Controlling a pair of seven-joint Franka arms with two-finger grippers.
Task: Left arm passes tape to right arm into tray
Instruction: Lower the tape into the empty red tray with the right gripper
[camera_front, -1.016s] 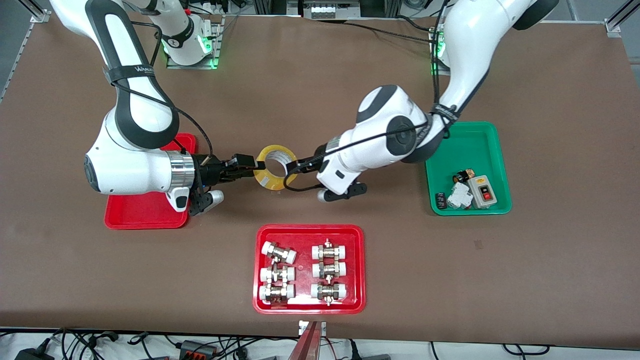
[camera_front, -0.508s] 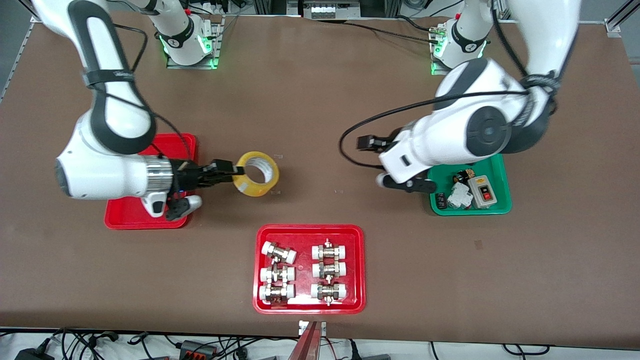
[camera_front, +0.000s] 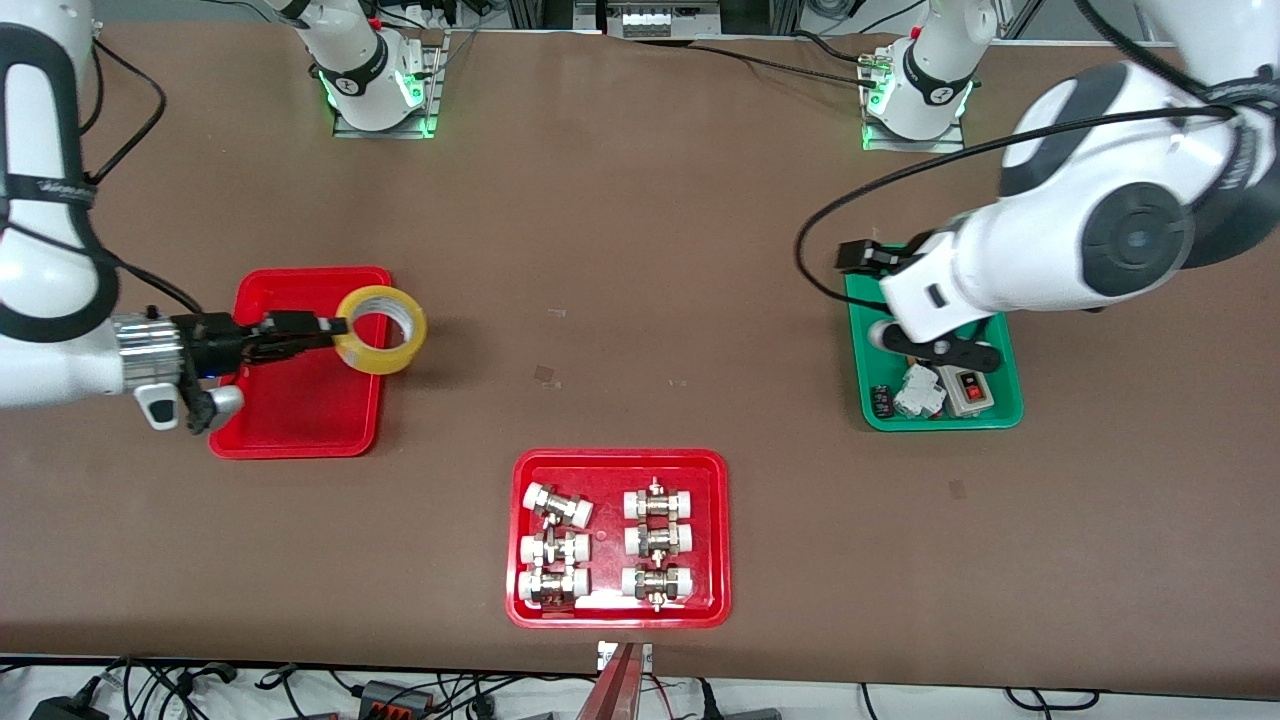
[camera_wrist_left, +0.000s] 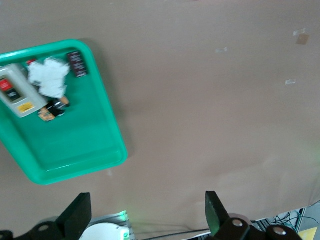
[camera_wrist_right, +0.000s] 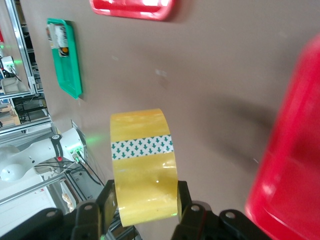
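Brown table (camera_front: 640, 250), plain red tray (camera_front: 300, 420), red tray of fittings (camera_front: 618, 610), green tray (camera_front: 1005, 390)

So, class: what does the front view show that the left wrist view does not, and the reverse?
Only the front view: the right hand holding the tape over the plain red tray's edge, and the red tray of fittings. Only the left wrist view: the left hand seen close, its fingers wide apart. Both: the green tray with small parts, and the brown table.
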